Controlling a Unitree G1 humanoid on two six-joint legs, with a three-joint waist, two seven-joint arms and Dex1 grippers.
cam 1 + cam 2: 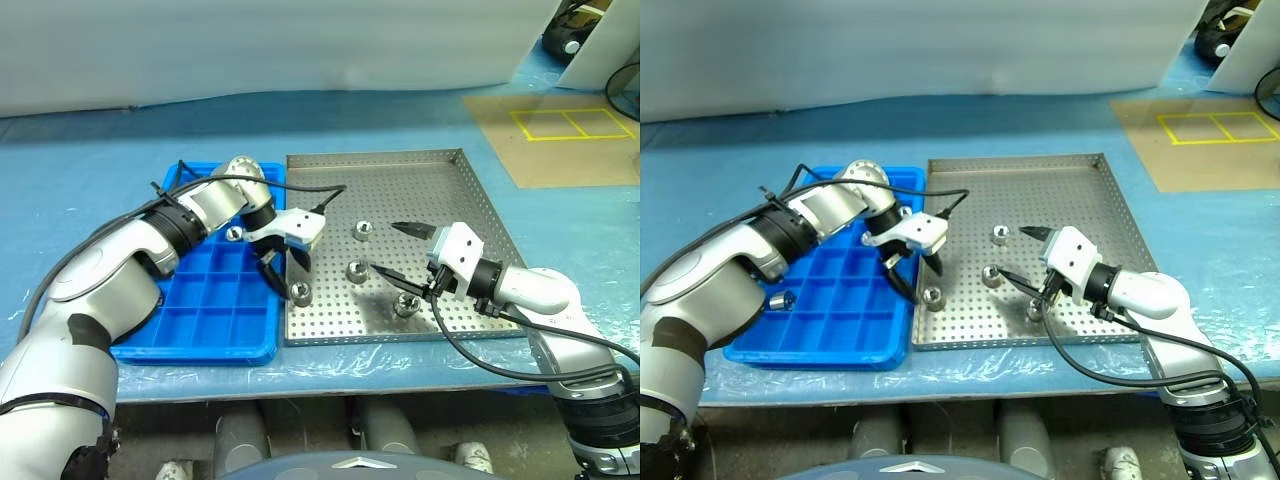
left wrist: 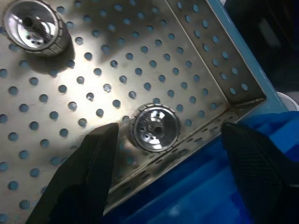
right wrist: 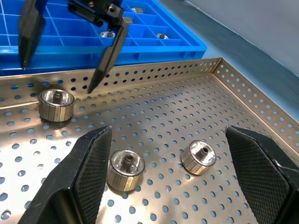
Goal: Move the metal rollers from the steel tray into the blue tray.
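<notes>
The steel tray (image 1: 440,190) holds several metal rollers: one near its front left corner (image 1: 300,293), two in the middle (image 1: 364,229) (image 1: 356,270), and one toward the front (image 1: 406,303). My left gripper (image 1: 285,272) points down, open, just above the corner roller (image 2: 155,127). One finger is over the perforated floor and the other over the rim by the blue tray (image 1: 215,300). My right gripper (image 1: 383,247) is open and nearly level over the tray's middle, holding nothing. Two rollers (image 3: 125,169) (image 3: 198,157) lie below it.
The blue tray lies against the steel tray's left side, and some of its compartments hold rollers (image 1: 780,298) (image 3: 108,33). Both trays sit on a blue-covered table. A brown board with yellow tape (image 1: 570,125) is at the far right. Black cables trail from both wrists.
</notes>
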